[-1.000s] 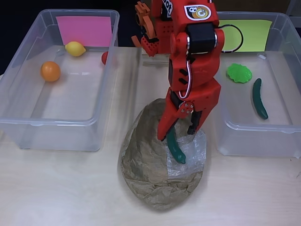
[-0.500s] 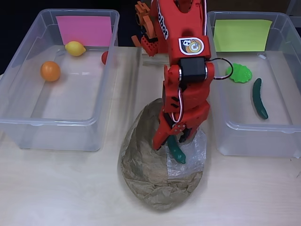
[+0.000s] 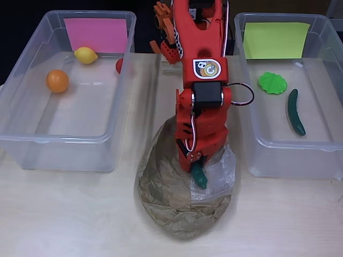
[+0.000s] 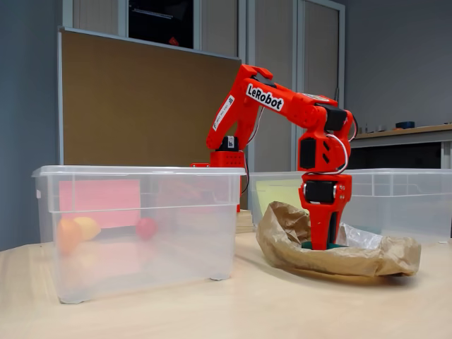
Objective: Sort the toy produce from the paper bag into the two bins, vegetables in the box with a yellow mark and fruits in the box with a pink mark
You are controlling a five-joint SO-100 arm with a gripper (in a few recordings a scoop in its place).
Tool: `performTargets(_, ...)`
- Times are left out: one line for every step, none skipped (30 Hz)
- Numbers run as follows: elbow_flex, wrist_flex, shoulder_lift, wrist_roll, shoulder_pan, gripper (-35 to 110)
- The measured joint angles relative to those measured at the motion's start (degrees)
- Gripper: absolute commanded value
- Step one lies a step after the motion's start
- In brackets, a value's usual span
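My claw [image 3: 196, 167] has dropped into the paper bag [image 3: 166, 198] and its fingers have closed from a wide spread onto the green vegetable [image 3: 199, 175] beneath them. Grip looks made; lift toward the yellow-marked box [image 3: 321, 144] follows.

Overhead plus low table-level side view

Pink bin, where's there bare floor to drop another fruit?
The pink-marked bin is bare across its middle and front. Its back is crowded: orange, lemon and a red fruit. The yellow-marked bin is free at its front and left, beside the cucumber.
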Motion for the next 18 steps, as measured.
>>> performTargets(0.1,0.7,0.9,-0.7,0.4,0)
performTargets(0.1,1.6,2.1,-1.1,0.7,0)
performTargets(0.1,2.6,3.5,-1.4,0.7,0)
performTargets(0.1,4.0,5.2,-1.9,0.6,0)
performTargets(0.1,5.5,7.0,-2.7,0.4,0)
performTargets(0.1,7.0,9.0,-3.3,0.4,0)
performTargets(0.2,8.5,11.2,-3.4,0.4,0)
performTargets(0.6,9.7,13.6,-3.5,0.6,0)
performTargets(0.8,11.8,16.0,-3.5,0.7,0)
performTargets(0.8,14.2,18.5,-3.5,0.7,1)
performTargets(0.8,15.4,20.7,-3.5,0.6,1)
performTargets(0.8,16.3,23.2,-3.3,0.4,1)
performTargets(0.8,18.5,25.7,-2.9,-0.1,1)
performTargets(0.8,21.1,27.9,-2.3,-1.1,2)
performTargets(0.8,22.7,30.1,-1.6,-2.3,2)
performTargets(0.8,24.0,32.4,-0.6,-3.7,2)
performTargets(0.9,25.7,34.8,1.1,-5.4,2)
performTargets(0.9,27.6,37.2,3.3,-7.4,2)
